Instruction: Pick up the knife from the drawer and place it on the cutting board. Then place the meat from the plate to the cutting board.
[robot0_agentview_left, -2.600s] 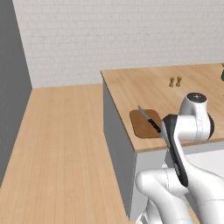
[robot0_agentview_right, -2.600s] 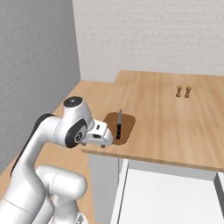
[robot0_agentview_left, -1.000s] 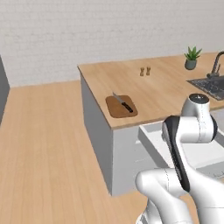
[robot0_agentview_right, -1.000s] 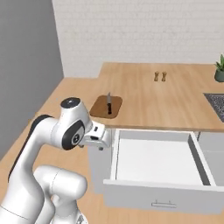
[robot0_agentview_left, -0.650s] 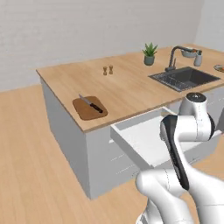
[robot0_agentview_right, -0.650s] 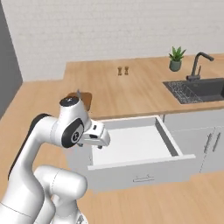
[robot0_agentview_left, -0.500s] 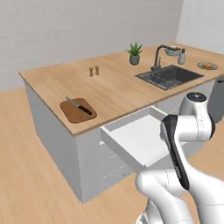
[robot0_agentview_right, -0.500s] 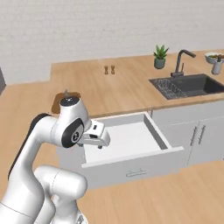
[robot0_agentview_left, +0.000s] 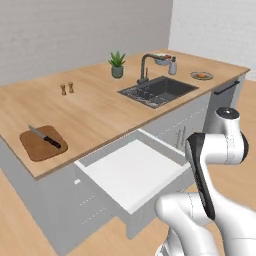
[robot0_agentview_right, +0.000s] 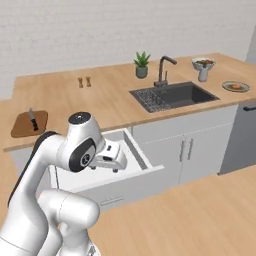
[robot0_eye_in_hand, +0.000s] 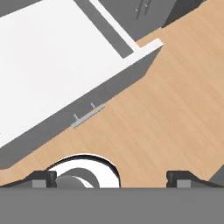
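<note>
On the far left of the counter, the knife (robot0_agentview_left: 46, 138) is lying on the cutting board (robot0_agentview_left: 42, 143), so we are calling step one done. Mid-frame, the drawer (robot0_agentview_left: 131, 174) is hanging open, empty. We are seeing the base having swung right since earlier, bringing the plate (robot0_agentview_left: 201, 76) with the meat (robot0_agentview_left: 201, 75) into view far right. Our gripper (robot0_eye_in_hand: 112, 177) is spread wide, carrying nothing.

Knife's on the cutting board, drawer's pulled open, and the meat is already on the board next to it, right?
Not quite. The knife does lie on the cutting board and the drawer is open, but the meat is not on the board: the right base view shows it on the plate at the far end of the counter, past the sink.
</note>
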